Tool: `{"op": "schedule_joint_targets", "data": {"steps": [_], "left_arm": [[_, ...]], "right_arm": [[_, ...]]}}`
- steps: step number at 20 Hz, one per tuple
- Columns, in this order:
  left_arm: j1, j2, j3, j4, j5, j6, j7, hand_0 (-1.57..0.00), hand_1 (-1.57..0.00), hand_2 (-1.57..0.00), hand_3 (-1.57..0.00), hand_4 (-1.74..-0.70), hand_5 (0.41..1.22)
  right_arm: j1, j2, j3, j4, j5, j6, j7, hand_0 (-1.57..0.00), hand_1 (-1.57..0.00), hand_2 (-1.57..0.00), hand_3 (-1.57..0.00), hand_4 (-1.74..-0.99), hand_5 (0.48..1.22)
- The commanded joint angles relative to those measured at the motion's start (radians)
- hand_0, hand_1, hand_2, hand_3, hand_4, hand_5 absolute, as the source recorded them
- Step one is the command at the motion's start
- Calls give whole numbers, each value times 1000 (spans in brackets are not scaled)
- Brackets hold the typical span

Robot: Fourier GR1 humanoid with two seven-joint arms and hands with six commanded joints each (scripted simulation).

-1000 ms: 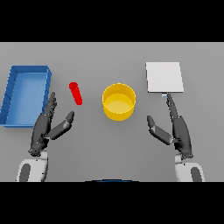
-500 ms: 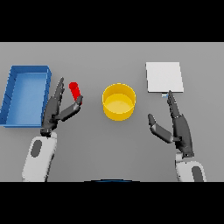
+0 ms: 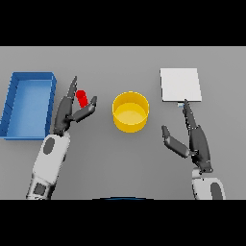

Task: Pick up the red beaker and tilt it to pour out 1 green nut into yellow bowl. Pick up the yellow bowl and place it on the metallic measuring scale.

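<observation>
On the grey table (image 3: 120,158), left of centre, the red beaker (image 3: 81,98) stands between the fingers (image 3: 71,89) and thumb of the left hand (image 3: 67,113). Fingers run up along the beaker's left side; the thumb reaches in from below on its right. The digits are only loosely bent on either side of the beaker, not curled round it. Whether either digit actually touches the beaker cannot be told from this view. Beaker base is partly hidden behind the hand, so contact with the table is not confirmed. No nut can be made out in the beaker.

Yellow bowl (image 3: 130,112): near the table's centre, upright, to the right of the beaker and clear of it. It sits apart from both hands. Interior looks uniformly yellow.

Metallic measuring scale (image 3: 180,84): a pale square plate to the right of the bowl and farther back, not touching it.

Right hand (image 3: 197,144): on the right side, in front of the scale, fingers straight and extended toward the scale's near edge, thumb spread out to the left. It holds nothing. One fingertip lies just at the scale's near edge.

Blue tray (image 3: 14,103): at the far left, just beside the left hand, with its raised rim visible.
</observation>
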Motion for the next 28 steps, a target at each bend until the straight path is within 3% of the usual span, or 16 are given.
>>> {"op": "schedule_joint_targets", "data": {"steps": [1, 4, 6, 7, 9, 10, 12, 15, 16, 21, 28], "left_arm": [[-10, -7, -3, 15, -5, 5, -11, 1, 1, 1, 1, -1252, 661], [-72, -12, 10, 90, -11, 22, -23, 1, 1, 1, 1, -1260, 676], [-100, -11, 18, 130, -16, 30, -38, 1, 1, 1, 1, -1259, 684], [-111, -15, 23, 150, -16, 38, -53, 1, 1, 1, 1, -1271, 692], [-117, -28, 40, 177, -9, 64, -112, -93, -141, -150, -47, -1324, 741], [-131, -37, 51, 198, -4, 80, -120, -322, -364, -358, -218, -1355, 770], [-148, -40, 62, 218, -5, 92, -109, -772, -799, -794, -584, -1480, 933], [-147, -51, 63, 230, -4, 97, -171, -1162, -1176, -1173, -997, -1601, 1073], [-152, -50, 68, 241, 2, 93, -184, -1244, -1255, -1253, -1111, -1572, 1103], [-171, -47, 76, 218, 18, 106, -169, -1464, -1467, -1467, -1420, -1686, 1129], [-183, 51, -54, 61, -100, 70, -52, -1549, -1549, -1549, -1539, -1729, 1134]], "right_arm": [[-2, -3, -8, 1, -11, 3, 6, 1, 1, 1, 1, -1257, 686], [15, -1, -5, 0, -14, 8, -20, 1, 1, 1, 1, -1266, 692], [-2, -3, -12, 6, -18, 5, 3, 1, 1, 1, 1, -1261, 690], [8, -5, -14, 4, -24, 9, -18, 1, 1, 1, 1, -1265, 691], [15, 0, -4, -7, -5, -3, -17, 1, 1, 1, 1, -1255, 691], [8, 2, -6, 0, 0, -9, -11, 1, 1, 1, 1, -1252, 690], [8, 4, 1, -2, 10, -12, -10, 1, 1, 1, 1, -1245, 692], [-7, -2, -5, -9, 3, -7, 14, 1, 1, 1, 1, -1233, 688], [-3, 0, -3, -4, 3, -7, 4, 1, 1, 1, 1, -1233, 686], [-16, -4, -7, 18, 19, -19, -6, 1, 1, 1, 1, -1186, 670], [-4, -13, 5, 17, 63, -38, -38, 1, 1, 1, 1, -1103, 656]]}}
